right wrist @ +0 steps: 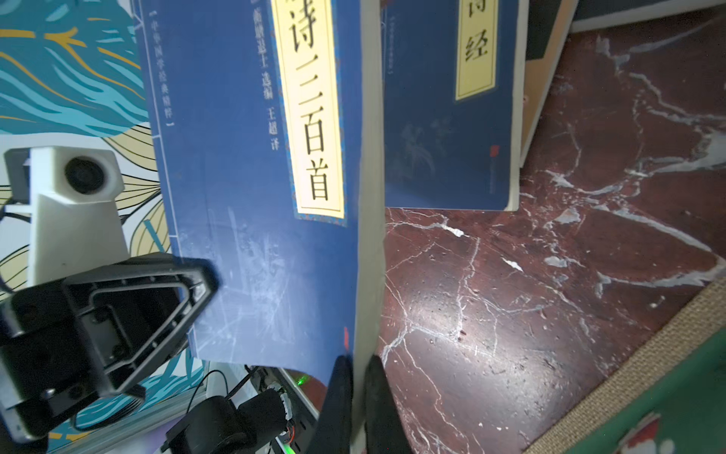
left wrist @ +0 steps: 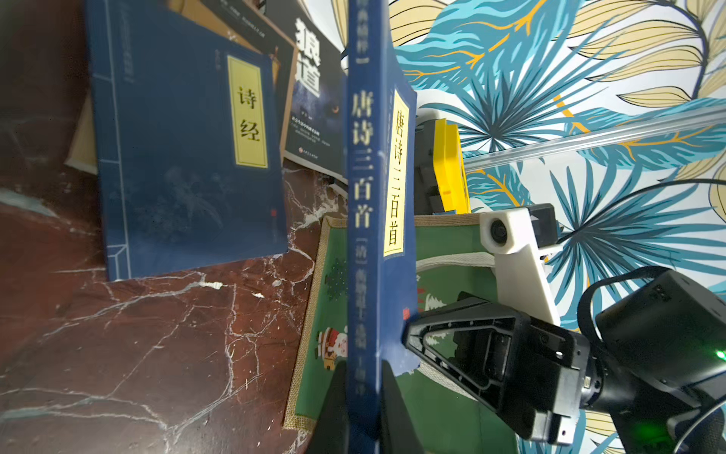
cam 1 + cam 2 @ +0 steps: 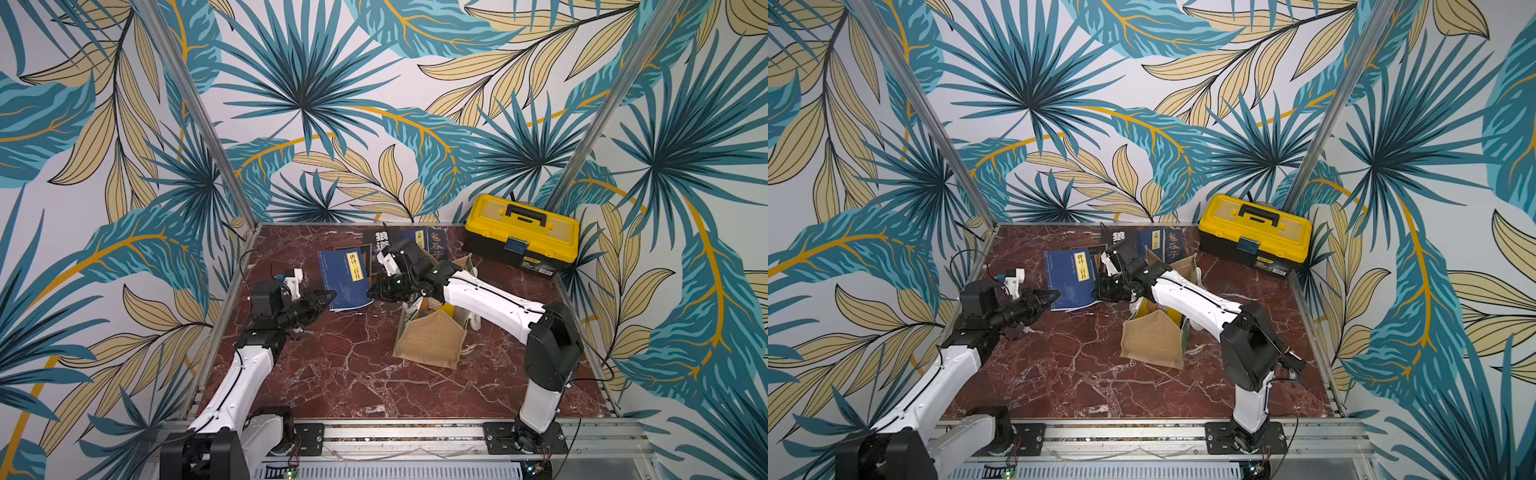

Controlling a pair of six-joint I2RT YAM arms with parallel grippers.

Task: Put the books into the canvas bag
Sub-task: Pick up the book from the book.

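Observation:
A navy book with a yellow title strip [image 3: 345, 277] [image 3: 1073, 280] is held tilted above the table from both sides. My left gripper [image 3: 332, 296] [image 2: 363, 367] is shut on its spine at one lower corner. My right gripper [image 3: 370, 294] [image 1: 355, 361] is shut on its page edge at the opposite corner. Another navy book [image 2: 176, 157] [image 1: 444, 137] lies flat beneath it. More books [image 3: 434, 239], one of them black [image 3: 380, 241], lie at the back. The canvas bag [image 3: 430, 340] [image 3: 1152, 340] sits just right of the held book, under my right forearm, green side panel [image 2: 440, 408] showing.
A yellow-and-black toolbox [image 3: 521, 232] [image 3: 1254, 235] stands in the back right corner. The red marble table [image 3: 332, 374] is walled by leaf-patterned panels on three sides, with metal posts at the back corners. Something yellow [image 3: 446, 309] shows in the bag's opening.

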